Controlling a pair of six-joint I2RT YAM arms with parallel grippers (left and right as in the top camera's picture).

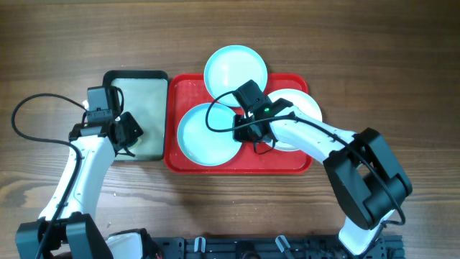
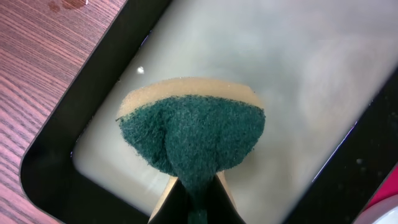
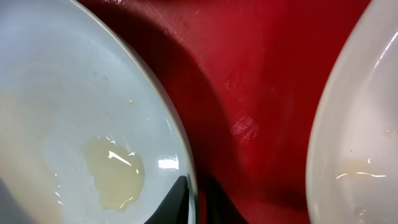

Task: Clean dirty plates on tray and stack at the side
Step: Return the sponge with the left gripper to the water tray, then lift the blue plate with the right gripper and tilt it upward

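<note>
On the red tray [image 1: 237, 164] lie a pale turquoise plate [image 1: 205, 133] at the left and a white plate [image 1: 302, 108] at the right. A second turquoise plate [image 1: 235, 68] overlaps the tray's far rim. My right gripper [image 1: 244, 129] is shut on the left turquoise plate's right rim. In the right wrist view one finger [image 3: 177, 199] lies inside this plate [image 3: 74, 124], which holds a yellowish smear, and the other is outside over the tray [image 3: 249, 74]. My left gripper [image 2: 193, 205] is shut on a green-and-yellow sponge [image 2: 193, 134].
A smaller black-rimmed tray [image 1: 140, 93] with a pale inside lies left of the red tray; my left gripper [image 1: 129, 133] holds the sponge over its inside. The white plate's edge [image 3: 360, 137] is close on the right gripper's right. Wooden tabletop surrounds both trays.
</note>
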